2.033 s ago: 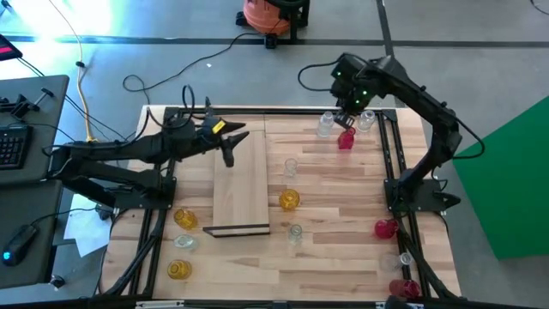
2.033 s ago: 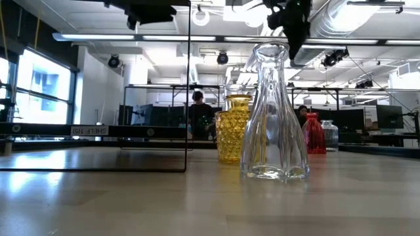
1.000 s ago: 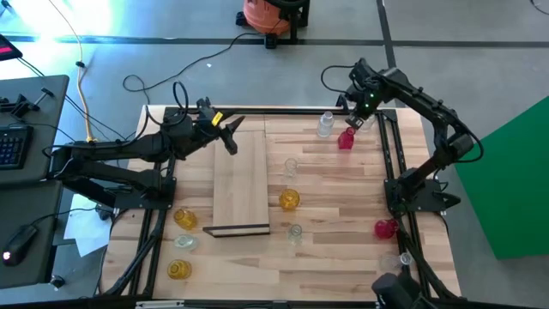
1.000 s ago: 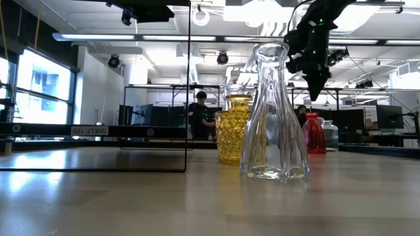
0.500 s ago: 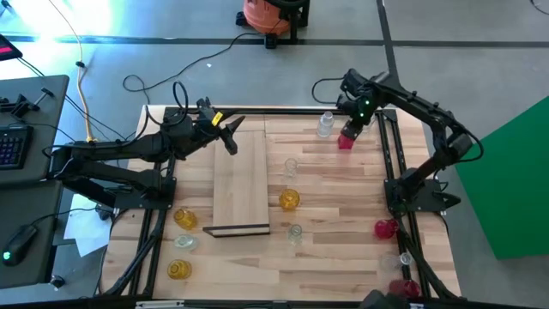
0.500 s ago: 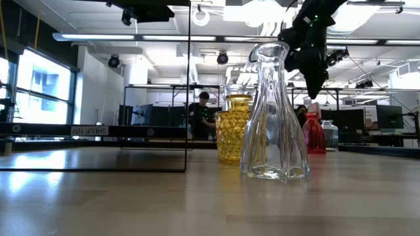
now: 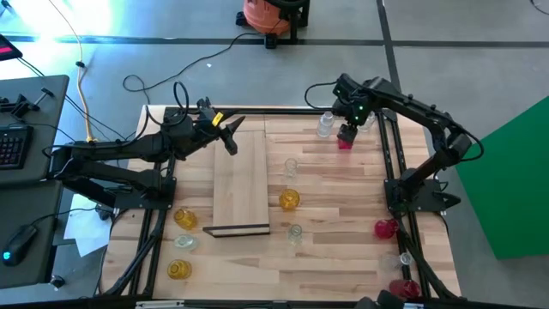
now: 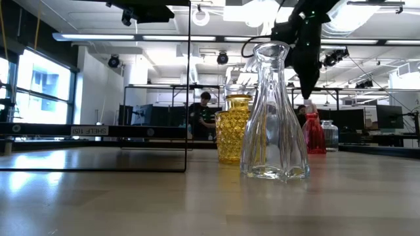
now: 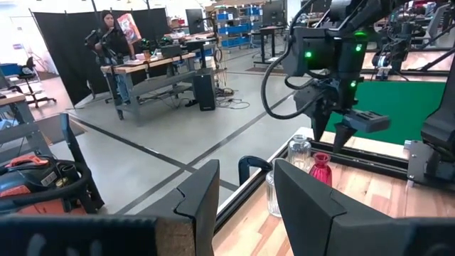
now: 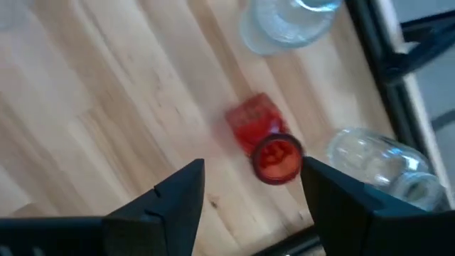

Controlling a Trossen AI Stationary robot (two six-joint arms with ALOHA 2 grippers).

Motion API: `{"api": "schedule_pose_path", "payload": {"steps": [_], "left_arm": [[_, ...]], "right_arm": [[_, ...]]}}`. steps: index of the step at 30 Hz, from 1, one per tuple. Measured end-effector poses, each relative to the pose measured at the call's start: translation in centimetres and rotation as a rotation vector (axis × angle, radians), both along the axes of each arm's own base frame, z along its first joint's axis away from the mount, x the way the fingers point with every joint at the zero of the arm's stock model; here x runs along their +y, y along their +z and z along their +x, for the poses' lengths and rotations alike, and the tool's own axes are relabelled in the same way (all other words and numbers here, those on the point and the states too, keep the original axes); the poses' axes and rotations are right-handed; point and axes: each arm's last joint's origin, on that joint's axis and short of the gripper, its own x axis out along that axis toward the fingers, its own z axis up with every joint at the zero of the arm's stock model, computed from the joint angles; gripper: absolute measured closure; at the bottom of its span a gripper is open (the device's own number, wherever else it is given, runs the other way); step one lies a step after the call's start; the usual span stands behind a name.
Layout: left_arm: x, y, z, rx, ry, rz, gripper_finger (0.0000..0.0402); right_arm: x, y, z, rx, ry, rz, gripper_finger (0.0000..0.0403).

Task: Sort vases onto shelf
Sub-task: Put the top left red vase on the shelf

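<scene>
So the right end effector (image 7: 347, 131) swung back in from the surface's far right corner and dropped over the red vase (image 7: 345, 142) there, and its fingers, pinched together a second ago, now stand about half open above the vase's mouth.

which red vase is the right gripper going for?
The red vase at the table's far right corner, directly under the right gripper, its half-open fingers either side of the neck. The other reds stand along the near right edge.
</scene>
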Motion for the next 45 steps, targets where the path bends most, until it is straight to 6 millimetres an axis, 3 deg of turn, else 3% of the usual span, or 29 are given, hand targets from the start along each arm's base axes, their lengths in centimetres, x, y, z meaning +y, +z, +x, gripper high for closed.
{"api": "schedule_pose_path", "payload": {"steps": [8, 14, 22, 31, 40, 45], "left_arm": [[0.0, 0.0, 0.0, 0.0, 0.0, 0.0, 0.0275], [0.0, 0.0, 0.0, 0.0, -0.001, 0.0, 0.0275], [0.0, 0.0, 0.0, -0.001, 0.0, 0.0, 0.0275], [0.0, 0.0, 0.0, -0.001, -0.001, 0.0, 0.0275], [0.0, -0.5, 0.0, 0.056, -0.001, -0.012, 0.0275], [-0.3, -1.1, 0.0, 0.11, -0.021, -0.023, 0.0275]], "right_arm": [[0.7, -3.1, -0.4, 0.051, -0.036, 0.056, 0.021], [0.8, -4.7, 0.1, 0.009, -0.046, 0.022, 0.0219], [0.6, -6.2, -0.6, 0.041, -0.095, 0.008, 0.0232], [0.7, -6.8, -0.9, 0.048, -0.098, 0.004, 0.0279], [0.9, -6.9, -0.8, 0.055, -0.09, 0.01, 0.0386], [1.5, -6.7, -0.5, 0.064, -0.068, -0.012, 0.0382]]}}
